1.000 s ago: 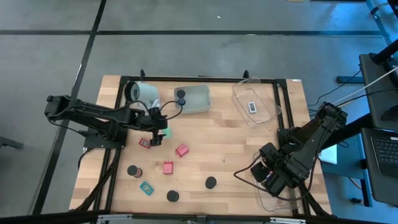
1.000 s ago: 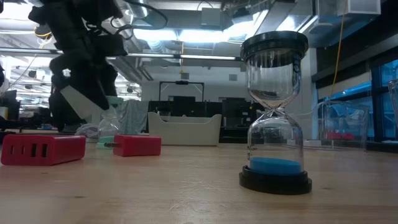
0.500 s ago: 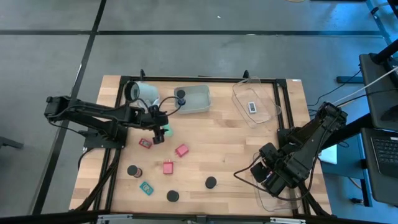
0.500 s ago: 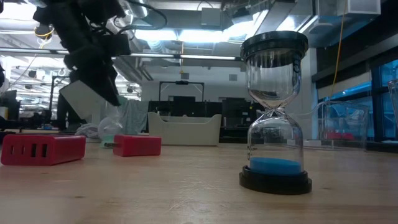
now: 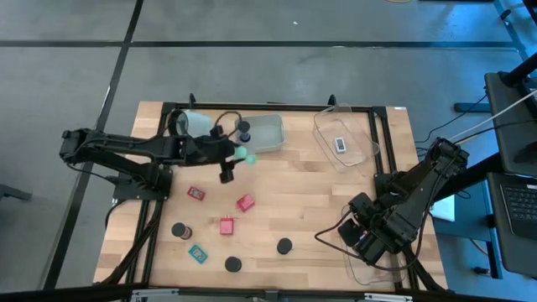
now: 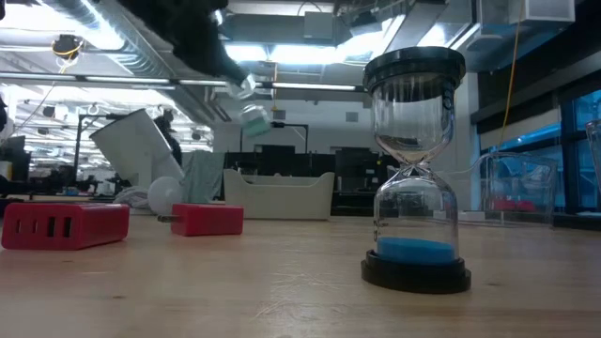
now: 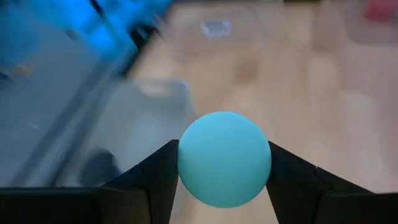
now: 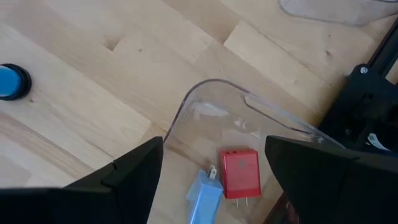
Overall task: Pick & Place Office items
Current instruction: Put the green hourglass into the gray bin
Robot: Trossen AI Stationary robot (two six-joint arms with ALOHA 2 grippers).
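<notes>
Right now your left tool is closed on a small hourglass with teal end caps, held up off the counter close to the grey tray at the back. In the left wrist view the hourglass sits end-on, squeezed between the two dark fingers, with the tray's pale wall just ahead.

A glass hourglass gripped between two fingers may well slip or pop out if the arm jerks, and it would roll across the wood toward the red blocks and black caps. Releasing before it is over the tray could bounce it off the rim. The large white cup lies on its side next to the arm, so a wide swing might knock it.

Your right tool waits open at the counter's right edge, above a clear tray holding a red plug and a pale blue piece.
</notes>
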